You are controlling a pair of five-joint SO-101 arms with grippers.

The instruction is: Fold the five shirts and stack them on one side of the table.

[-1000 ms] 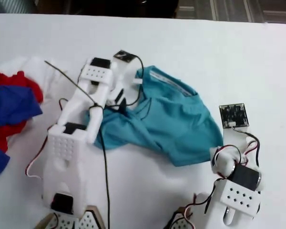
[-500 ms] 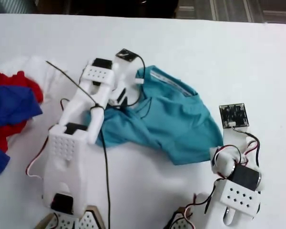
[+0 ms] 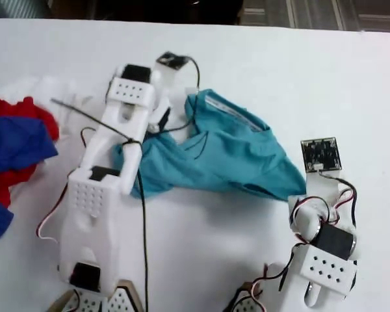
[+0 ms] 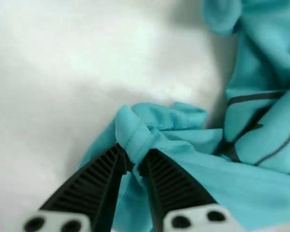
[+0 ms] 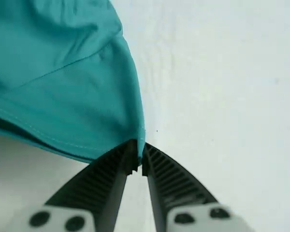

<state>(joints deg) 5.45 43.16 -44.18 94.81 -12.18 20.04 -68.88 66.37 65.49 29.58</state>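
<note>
A teal shirt (image 3: 227, 153) lies crumpled in the middle of the white table (image 3: 299, 78). My left gripper (image 4: 134, 162) is shut on a bunched fold of the teal shirt (image 4: 150, 130) at its far left side, where the left arm (image 3: 117, 143) stretches across the table. My right gripper (image 5: 137, 157) is shut on the hem corner of the teal shirt (image 5: 72, 92), at the cloth's near right edge by the right arm (image 3: 322, 221).
A heap of red and blue shirts (image 3: 16, 153) with some white cloth lies at the table's left edge. Black cables run along the left arm. The far and right parts of the table are bare white.
The left arm has lifted and pulled its shirt edge away toward the far side. The near right bulge of the teal shirt has drawn up into a flatter, narrower shape.
</note>
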